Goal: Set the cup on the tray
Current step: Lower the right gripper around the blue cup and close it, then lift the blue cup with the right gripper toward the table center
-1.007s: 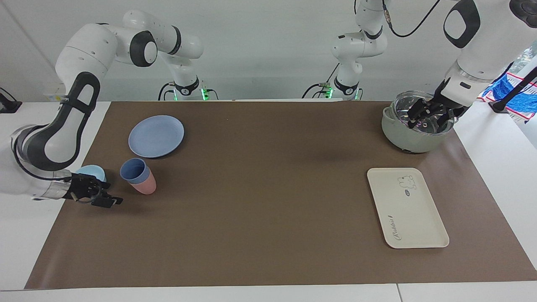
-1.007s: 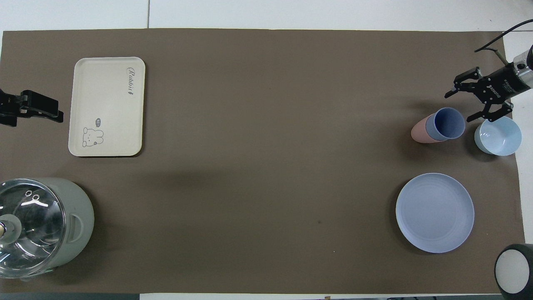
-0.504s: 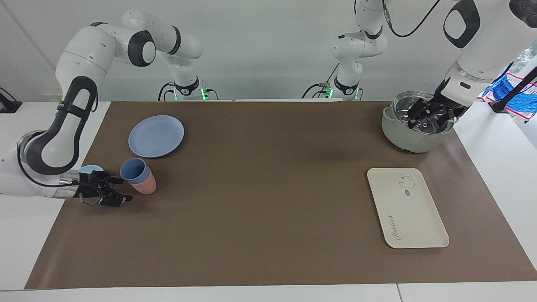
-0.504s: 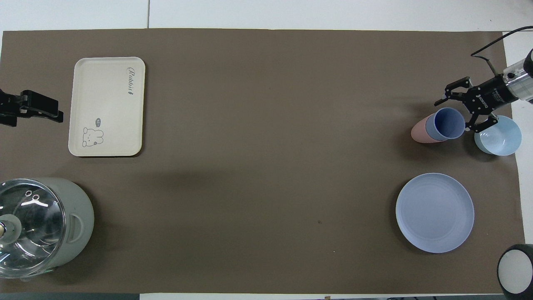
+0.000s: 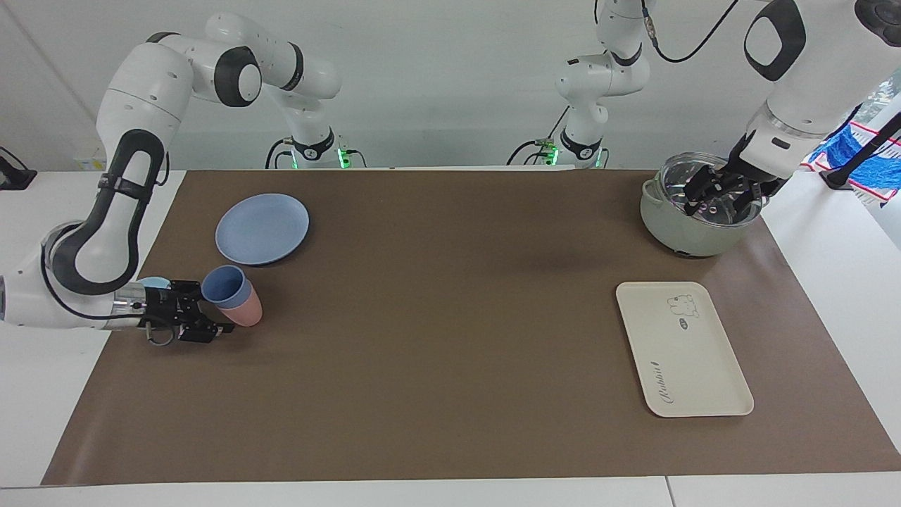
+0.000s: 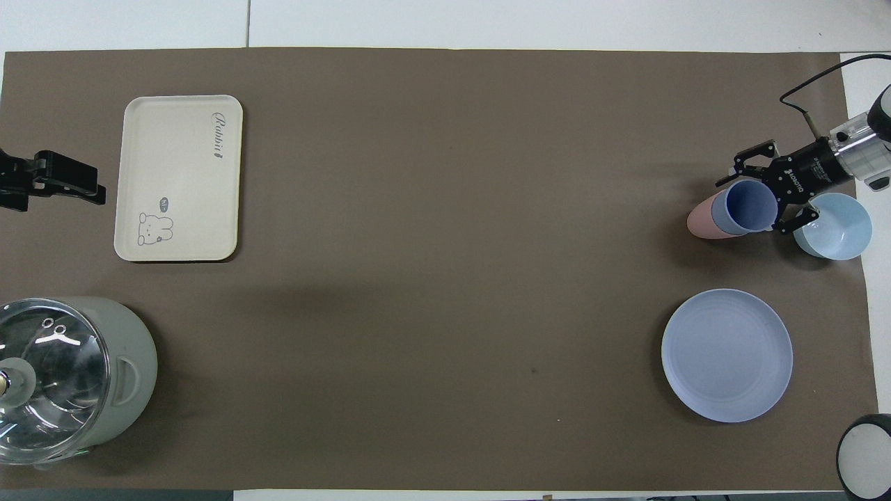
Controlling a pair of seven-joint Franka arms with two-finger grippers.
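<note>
The periwinkle-blue cup [image 5: 225,284] [image 6: 750,207] is nested in a pink tumbler [image 5: 247,313] [image 6: 700,220]. The pair stands upright on the brown mat at the right arm's end, mouth up. My right gripper [image 5: 210,308] [image 6: 757,202] is low and open, with one finger on each side of the blue cup's rim. The cream tray [image 5: 683,348] [image 6: 179,177] lies at the left arm's end with nothing on it. My left gripper [image 5: 718,196] [image 6: 52,182] waits open high up by the tray.
A light-blue bowl [image 5: 153,283] [image 6: 833,226] sits beside the cups, right by the right gripper. A round blue plate [image 5: 262,229] [image 6: 727,355] lies nearer to the robots. A grey-green pot with a glass lid [image 5: 693,229] [image 6: 76,376] stands near the left arm.
My right gripper has moved from beside the bowl toward the cups and now straddles the blue cup's rim. The cups and the left arm have not moved.
</note>
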